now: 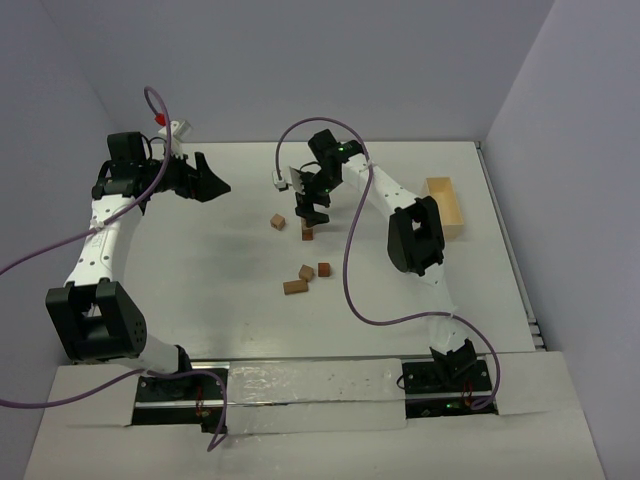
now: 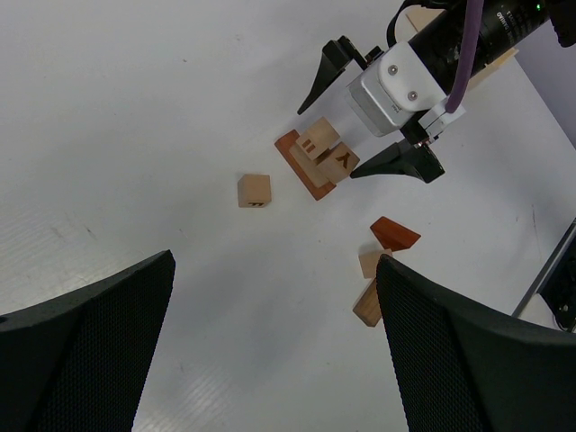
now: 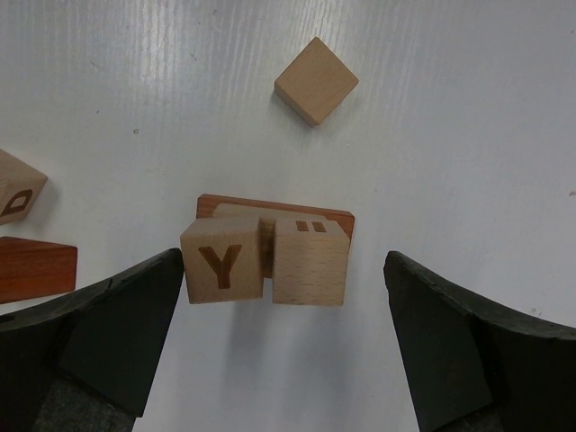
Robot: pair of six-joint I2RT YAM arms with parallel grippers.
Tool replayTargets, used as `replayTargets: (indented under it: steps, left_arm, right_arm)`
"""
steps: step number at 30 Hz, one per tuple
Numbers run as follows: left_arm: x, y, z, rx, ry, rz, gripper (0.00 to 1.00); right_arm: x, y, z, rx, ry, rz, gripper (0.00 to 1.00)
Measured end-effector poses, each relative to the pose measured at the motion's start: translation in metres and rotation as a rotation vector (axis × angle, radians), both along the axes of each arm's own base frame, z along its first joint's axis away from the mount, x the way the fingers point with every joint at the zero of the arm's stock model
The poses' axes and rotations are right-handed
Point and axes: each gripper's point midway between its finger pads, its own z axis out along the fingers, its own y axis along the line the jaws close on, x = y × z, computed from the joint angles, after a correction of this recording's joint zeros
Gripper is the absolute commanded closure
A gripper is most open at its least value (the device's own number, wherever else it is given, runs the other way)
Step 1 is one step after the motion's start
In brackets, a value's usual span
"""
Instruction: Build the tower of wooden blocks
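Tan cube [image 3: 223, 265] reads "Y"; right tool [image 3: 283, 261] spread above it, left tool [image 2: 274, 263] spread too.

White table [image 1: 200, 300], matte; pale lavender walls [image 1: 300, 60] enclose left, back, right; soft even light, faint shadows.

White table [image 1: 230, 260] with a matte, faintly ribbed surface. Pale wooden tray [image 1: 447, 205] sits lengthwise near the right edge, open side up, and shows nothing inside. Plain grey-lavender walls [image 1: 300, 60] enclose three sides. Small red-and-white item [image 1: 172, 124] at the far left edge, too small to identify.
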Motion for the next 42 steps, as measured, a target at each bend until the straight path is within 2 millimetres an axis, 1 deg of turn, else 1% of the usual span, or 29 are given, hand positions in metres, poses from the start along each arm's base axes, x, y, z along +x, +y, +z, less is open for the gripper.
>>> replayTargets:
  steps: [14, 24, 26, 32, 33, 34, 38, 42]
  left_arm:
    - [-0.0003, 0.0002, -0.0005, 0.004, -0.002, -0.003, 0.01]
    - [-0.0002, 0.0002, -0.0005, 0.004, -0.003, -0.003, 0.01]
    - [-0.0002, 0.0002, -0.0004, 0.005, -0.004, -0.004, 0.01]
    - [-0.0002, 0.0003, -0.0005, 0.006, -0.004, -0.004, 0.01]
    - [-0.0002, 0.0003, -0.0005, 0.006, -0.004, -0.004, 0.01]
    - [-0.0002, 0.0003, -0.0006, 0.006, -0.004, -0.004, 0.01]
    - [-0.0002, 0.0003, -0.0006, 0.006, -0.004, -0.004, 0.01]
    - [-0.0002, 0.0003, -0.0006, 0.006, -0.004, -0.004, 0.01]
  right_arm:
    - [0.0002, -0.0005, -0.0024, -0.004, 0.008, -0.015, 0.1]
    - [0.0007, -0.0005, -0.0027, -0.004, 0.008, -0.02, 0.14]
    - [0.0007, -0.0005, -0.0028, -0.005, 0.009, -0.021, 0.18]
    - [0.001, -0.0003, -0.0027, -0.004, 0.01, -0.025, 0.18]
    - [0.001, -0.0003, -0.0027, -0.004, 0.01, -0.025, 0.18]
    - [0.001, -0.0003, -0.0027, -0.004, 0.01, -0.025, 0.16]
    - [0.0009, -0.0004, -0.0029, -0.004, 0.012, -0.027, 0.02]
    - [0.0008, -0.0004, -0.0032, -0.004, 0.013, -0.029, 0.0]
